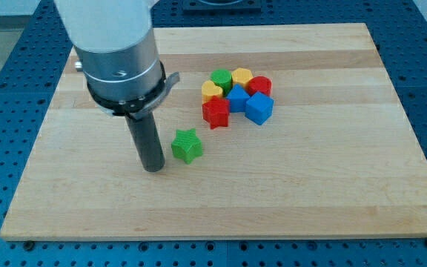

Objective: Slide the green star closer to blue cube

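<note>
A light wooden board (288, 193) rests on a blue perforated base (21, 52), which shows at left, right and near edges.

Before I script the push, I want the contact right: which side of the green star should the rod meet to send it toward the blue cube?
Judging by the layout, meet the green star on its lower-left face. The blue cube lies up and to the view's right, in the cluster. My tip already stands just left of the star, slightly below it, so a push up-right looks apt.

wooden board (332, 185) | green star (187, 145) alone | cluster top: blue cube (259, 108), red, yellow, green blocks
</note>
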Action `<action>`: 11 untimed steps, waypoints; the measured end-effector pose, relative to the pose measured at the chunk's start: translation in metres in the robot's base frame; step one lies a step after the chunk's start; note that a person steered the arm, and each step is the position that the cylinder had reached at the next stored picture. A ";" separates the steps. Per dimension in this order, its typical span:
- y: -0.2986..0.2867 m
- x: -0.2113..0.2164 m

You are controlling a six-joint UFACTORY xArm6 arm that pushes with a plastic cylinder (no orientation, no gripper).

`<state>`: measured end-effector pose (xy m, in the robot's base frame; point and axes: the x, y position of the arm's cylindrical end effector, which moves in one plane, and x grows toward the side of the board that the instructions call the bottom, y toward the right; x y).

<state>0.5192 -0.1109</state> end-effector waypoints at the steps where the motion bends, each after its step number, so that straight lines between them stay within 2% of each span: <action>1: 0.001 -0.016; 4: 0.070 -0.023; 6: 0.086 0.013; 8: 0.117 0.007; 11: 0.124 -0.006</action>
